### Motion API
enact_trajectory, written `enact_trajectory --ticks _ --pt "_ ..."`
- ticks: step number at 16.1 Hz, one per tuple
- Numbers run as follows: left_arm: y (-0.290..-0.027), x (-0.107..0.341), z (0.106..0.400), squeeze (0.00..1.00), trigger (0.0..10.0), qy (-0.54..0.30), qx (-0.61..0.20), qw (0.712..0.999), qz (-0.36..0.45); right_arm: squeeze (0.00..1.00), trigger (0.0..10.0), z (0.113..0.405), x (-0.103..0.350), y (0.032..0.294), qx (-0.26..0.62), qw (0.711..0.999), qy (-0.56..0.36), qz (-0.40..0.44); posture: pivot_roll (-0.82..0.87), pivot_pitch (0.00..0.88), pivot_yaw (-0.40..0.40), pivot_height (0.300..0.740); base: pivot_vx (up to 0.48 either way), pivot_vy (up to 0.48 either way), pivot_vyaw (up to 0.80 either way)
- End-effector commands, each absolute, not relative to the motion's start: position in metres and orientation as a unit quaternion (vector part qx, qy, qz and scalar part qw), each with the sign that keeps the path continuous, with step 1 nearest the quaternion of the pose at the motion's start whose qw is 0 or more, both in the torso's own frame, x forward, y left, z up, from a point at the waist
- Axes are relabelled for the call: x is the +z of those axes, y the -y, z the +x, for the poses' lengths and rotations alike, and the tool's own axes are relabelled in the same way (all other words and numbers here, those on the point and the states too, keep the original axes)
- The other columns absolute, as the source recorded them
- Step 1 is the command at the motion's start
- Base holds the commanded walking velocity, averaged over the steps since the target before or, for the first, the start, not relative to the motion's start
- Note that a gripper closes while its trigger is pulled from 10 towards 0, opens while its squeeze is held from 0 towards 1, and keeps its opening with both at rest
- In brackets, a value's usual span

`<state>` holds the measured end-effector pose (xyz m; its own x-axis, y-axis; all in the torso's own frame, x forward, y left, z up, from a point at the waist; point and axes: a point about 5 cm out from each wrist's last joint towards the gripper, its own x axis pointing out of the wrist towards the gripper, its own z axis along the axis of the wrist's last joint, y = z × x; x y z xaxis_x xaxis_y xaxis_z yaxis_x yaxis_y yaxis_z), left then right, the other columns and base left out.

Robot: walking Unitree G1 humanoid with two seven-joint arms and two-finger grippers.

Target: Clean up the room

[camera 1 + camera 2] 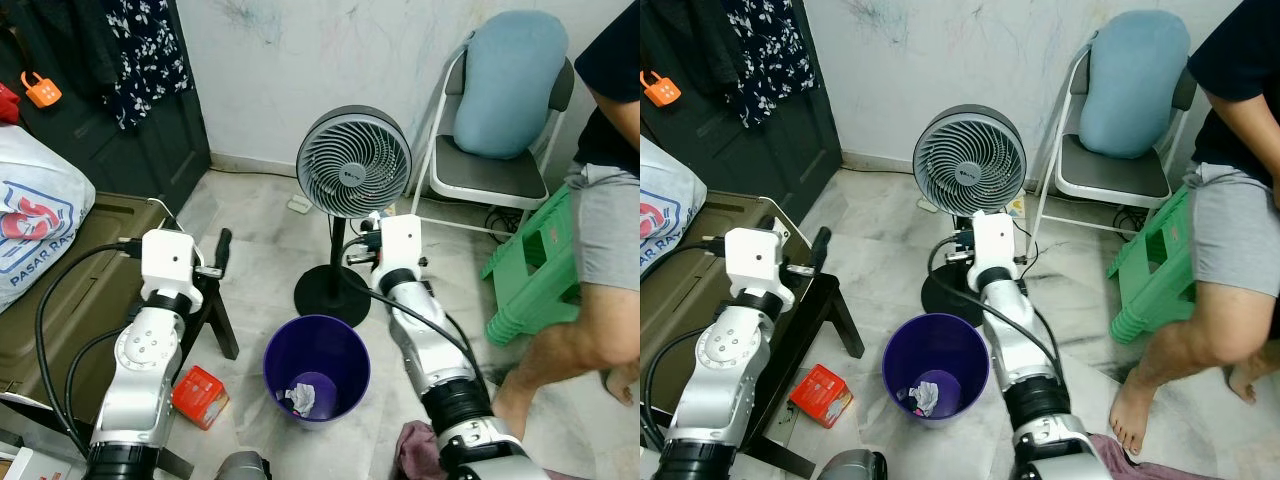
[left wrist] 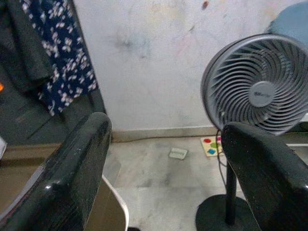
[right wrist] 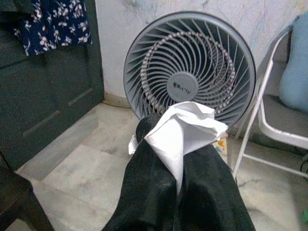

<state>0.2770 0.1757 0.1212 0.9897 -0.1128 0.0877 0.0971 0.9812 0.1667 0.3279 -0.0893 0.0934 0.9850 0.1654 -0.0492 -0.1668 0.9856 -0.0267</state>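
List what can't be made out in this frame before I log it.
- Right end effector: shut on white paper in the right wrist view; in the eye views its own wrist housing hides both.
- Purple bin: crumpled contents too small to identify.
- Red packet: label too small to read.
- Person: cut off by the right edge.
- Left end effector: open, holding nothing.

Bin (image 1: 317,366): purple, with white crumpled paper (image 1: 302,393) inside; fan (image 1: 354,162): grey grille, black pole and base; right gripper (image 3: 175,144): black fingers pinching a white tissue (image 3: 185,126); left gripper (image 2: 163,159): glossy black fingers; small box (image 1: 200,396) on floor: red-orange; stool (image 1: 535,262): green; chair (image 1: 490,170): white frame, grey seat, pale blue cushion (image 1: 512,68); hanging cloth (image 1: 150,50): dark navy with white floral print; padlock (image 1: 40,89): orange; floor (image 1: 260,230): pale grey marbled tile; person's shorts (image 1: 608,222): grey.
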Motion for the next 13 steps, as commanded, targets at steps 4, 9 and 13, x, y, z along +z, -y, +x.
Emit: enact_trajectory --ticks 4,9,13 --pt "-0.151 0.136 0.256 0.00 10.0 0.082 -0.141 0.981 0.103 0.00 10.0 0.327 0.068 0.091 0.040 0.993 -0.113 -0.003 0.17 0.049 -0.028 0.740 0.000 0.000 0.00" --pt "-0.150 0.128 0.227 0.00 10.0 0.047 -0.204 0.970 0.127 0.00 10.0 0.322 0.054 0.089 0.031 0.989 -0.144 -0.016 0.22 0.106 -0.002 0.740 0.000 0.000 0.00" --pt "-0.161 0.129 0.210 0.00 10.0 0.021 -0.206 0.969 0.136 0.00 10.0 0.323 0.054 0.089 0.019 0.990 -0.137 -0.013 0.26 0.147 0.032 0.740 0.000 0.000 0.38"
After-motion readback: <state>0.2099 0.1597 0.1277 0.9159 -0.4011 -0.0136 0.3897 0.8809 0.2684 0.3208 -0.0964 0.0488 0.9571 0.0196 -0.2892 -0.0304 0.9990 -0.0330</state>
